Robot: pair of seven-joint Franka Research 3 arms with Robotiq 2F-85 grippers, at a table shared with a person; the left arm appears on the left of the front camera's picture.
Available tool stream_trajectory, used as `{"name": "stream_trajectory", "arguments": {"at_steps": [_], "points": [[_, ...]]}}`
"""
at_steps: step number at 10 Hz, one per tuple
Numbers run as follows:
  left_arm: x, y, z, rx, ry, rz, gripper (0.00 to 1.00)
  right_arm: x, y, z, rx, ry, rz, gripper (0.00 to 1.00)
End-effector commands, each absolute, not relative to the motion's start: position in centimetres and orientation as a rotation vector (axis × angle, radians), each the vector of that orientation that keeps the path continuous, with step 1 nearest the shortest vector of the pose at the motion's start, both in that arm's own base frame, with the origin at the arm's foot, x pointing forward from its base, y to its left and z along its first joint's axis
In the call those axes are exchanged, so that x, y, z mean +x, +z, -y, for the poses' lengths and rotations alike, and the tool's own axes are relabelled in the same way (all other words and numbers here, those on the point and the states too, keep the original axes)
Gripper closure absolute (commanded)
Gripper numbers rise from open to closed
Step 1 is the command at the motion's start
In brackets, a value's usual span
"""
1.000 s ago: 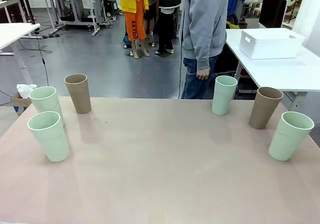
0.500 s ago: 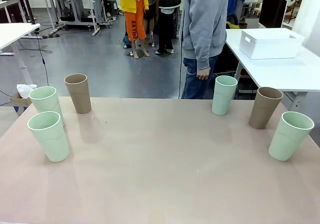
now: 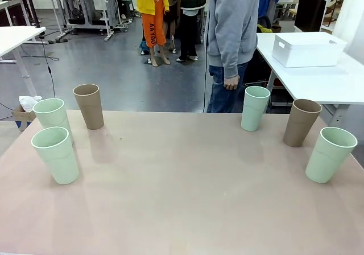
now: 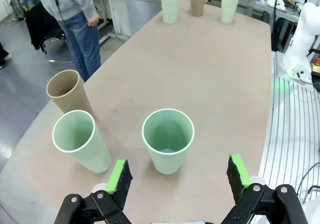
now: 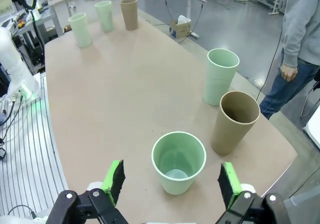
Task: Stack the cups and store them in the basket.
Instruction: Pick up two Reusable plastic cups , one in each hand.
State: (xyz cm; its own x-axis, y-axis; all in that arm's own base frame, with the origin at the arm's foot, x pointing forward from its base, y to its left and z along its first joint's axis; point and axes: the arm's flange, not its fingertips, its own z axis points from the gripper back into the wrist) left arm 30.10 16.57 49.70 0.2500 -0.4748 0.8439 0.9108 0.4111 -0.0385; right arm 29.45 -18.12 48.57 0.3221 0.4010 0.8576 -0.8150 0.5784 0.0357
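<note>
On the pinkish table [image 3: 182, 198], nothing is stacked yet. All six cups stand upright and apart from each other, three at each end.

Left end: the front left mint cup [image 3: 56, 155], the back left mint cup [image 3: 52, 114] just behind it, and the left tan cup [image 3: 89, 106] a bit further in. Right end: the front right mint cup [image 3: 330, 154], the right tan cup [image 3: 301, 122], and the far right mint cup [image 3: 255, 108] toward the middle.

The basket [image 3: 307, 49] isn't even on this table. It sits on the white side table [image 3: 341, 84] off to the right, well apart from the cups, and no cup pokes up from it.

The left gripper [image 4: 179, 174] is held back short of the front left mint cup, fingers spread wide with nothing in them. The right gripper [image 5: 171, 181] is the same short of the front right mint cup: jaws wide apart and empty. Each looks lined up on its cup, though that's just my read.

The person in the grey hoodie [image 3: 233, 21] stands at the far side, hand down.

So I'd call it basically zero percent done. All the nesting is left, and so is getting the stack over to that basket.
</note>
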Motion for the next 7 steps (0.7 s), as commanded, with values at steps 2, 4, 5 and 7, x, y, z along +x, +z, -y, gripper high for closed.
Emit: {"name": "stream_trajectory", "arguments": {"at_steps": [2,4,5,7], "points": [[30.08,49.75,-16.59,-0.607,-1.042,0.889,0.00,29.66,48.52,18.18,0.519,0.861,0.971,0.00],[30.08,49.75,-16.59,-0.607,-1.042,0.889,0.00,29.66,48.52,18.18,0.519,0.861,0.971,0.00],[30.08,49.75,-16.59,-0.607,-1.042,0.889,0.00,29.66,48.52,18.18,0.519,0.861,0.971,0.00],[30.08,49.75,-16.59,-0.607,-1.042,0.889,0.00,29.66,48.52,18.18,0.519,0.861,0.971,0.00]]}}
